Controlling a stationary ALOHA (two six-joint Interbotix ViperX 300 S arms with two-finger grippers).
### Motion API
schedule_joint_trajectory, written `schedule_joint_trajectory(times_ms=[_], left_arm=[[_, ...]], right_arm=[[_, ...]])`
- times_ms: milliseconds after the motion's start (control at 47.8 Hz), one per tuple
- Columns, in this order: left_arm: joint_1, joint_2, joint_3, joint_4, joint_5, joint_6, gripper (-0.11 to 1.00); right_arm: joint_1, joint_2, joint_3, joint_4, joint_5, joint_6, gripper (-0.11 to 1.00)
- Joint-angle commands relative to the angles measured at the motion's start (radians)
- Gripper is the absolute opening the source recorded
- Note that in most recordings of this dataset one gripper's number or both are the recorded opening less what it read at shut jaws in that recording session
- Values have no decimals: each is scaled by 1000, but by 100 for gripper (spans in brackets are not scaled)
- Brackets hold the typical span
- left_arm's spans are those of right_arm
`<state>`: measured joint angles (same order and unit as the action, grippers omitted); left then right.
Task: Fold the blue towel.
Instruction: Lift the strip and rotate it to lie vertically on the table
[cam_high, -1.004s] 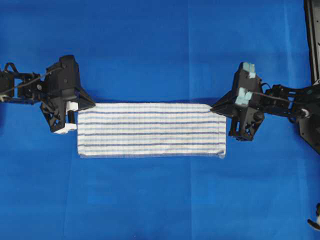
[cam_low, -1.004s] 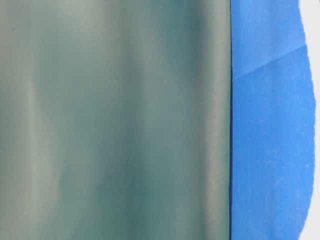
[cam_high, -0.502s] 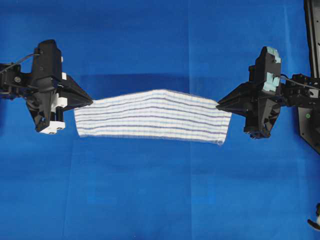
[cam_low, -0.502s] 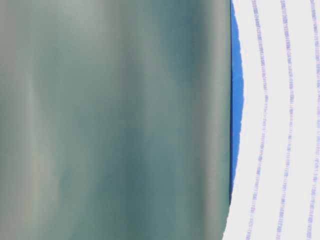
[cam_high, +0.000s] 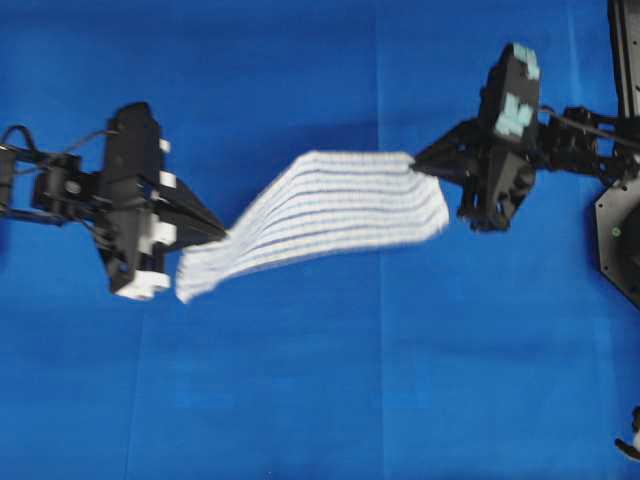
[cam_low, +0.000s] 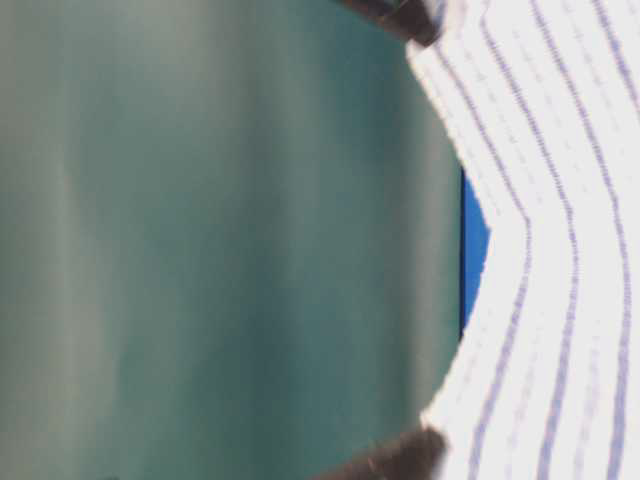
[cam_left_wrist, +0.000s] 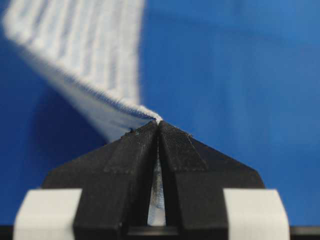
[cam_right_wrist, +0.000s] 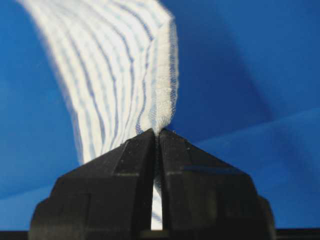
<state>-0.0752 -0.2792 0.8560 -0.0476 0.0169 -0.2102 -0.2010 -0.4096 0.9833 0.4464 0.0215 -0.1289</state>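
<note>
Aloft, blue towel (cam_high: 320, 208) stretched between claws — left claw (cam_high: 222, 236), right claw (cam_high: 416, 166) each clenching a corner.

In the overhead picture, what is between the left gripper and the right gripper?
The blue towel spans the gap, pinched at one end by the left gripper and at the other by the right gripper. Below it is only the blue table covering. The overhead view shows this.

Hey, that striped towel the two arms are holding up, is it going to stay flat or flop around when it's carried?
Likely floppy: the blue towel sags and twists between the left pincer and the right pincer instead of staying flat. Probably light, since pinched corners alone carry it. Its free lower edge hangs loose, so it may swing.
</note>
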Motion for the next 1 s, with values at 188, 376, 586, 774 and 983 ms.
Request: schedule_joint_trajectory(times_ms=[188,376,586,774,983], left_arm=[[-41,140,-209,-5,-26,-46,1],[-57,238,-328,-5,-34,-48,1],[-66,337,-443,-3,-91,-49,1],[-69,414,-534,-5,-103,-55,1],[-75,471,-598,-5,-103,-80,1]], right_arm=[[-95,-5,-101,-86,71,-3,3],[-160,-3,-135,-147,78,-2,3],[-235,-5,-155,-198,109,-2,3],[-275,-3,-172,-245,118,-2,3],[-311,2,-183,-273,114,-3,3]])
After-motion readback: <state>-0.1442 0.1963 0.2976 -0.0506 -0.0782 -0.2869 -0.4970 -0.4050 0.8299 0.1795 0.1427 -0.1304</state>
